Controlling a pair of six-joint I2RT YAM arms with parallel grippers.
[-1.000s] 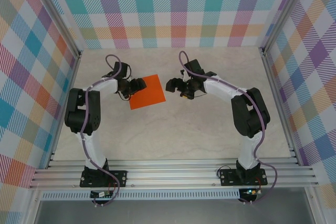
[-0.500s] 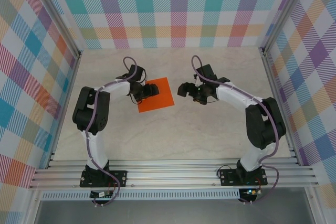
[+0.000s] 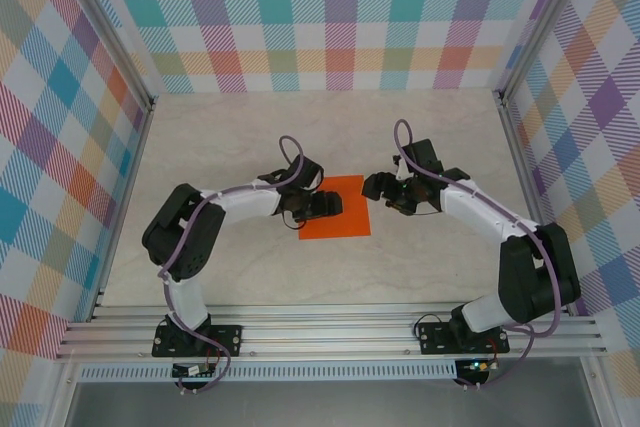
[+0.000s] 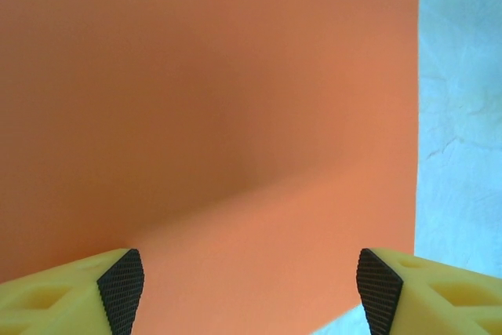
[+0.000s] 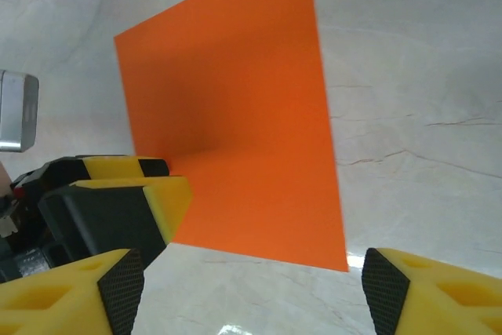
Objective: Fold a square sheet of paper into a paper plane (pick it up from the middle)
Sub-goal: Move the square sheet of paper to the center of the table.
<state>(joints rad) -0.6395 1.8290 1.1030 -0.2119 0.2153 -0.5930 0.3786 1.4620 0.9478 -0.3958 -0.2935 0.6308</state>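
- The left arm point(image 3: 232, 201) and the right arm point(image 3: 478, 209) are built of white link shells joined by bulky black joint housings.
- A purple cable point(image 3: 282, 147) is looped just behind each gripper and is run back along the links, away from the fingers.
- At the end farthest from the fingers, each arm is closed off by a black base plate point(image 3: 197, 337).
- The left gripper point(image 3: 325, 205) and the right gripper point(image 3: 375, 185) are cased in black.
- The fingers point(image 4: 55, 296) are moulded in yellow, with hollow recesses in their sides.
- Black pads point(image 4: 121, 288) with a fine knurled grid are set on the inner faces of the fingertips.
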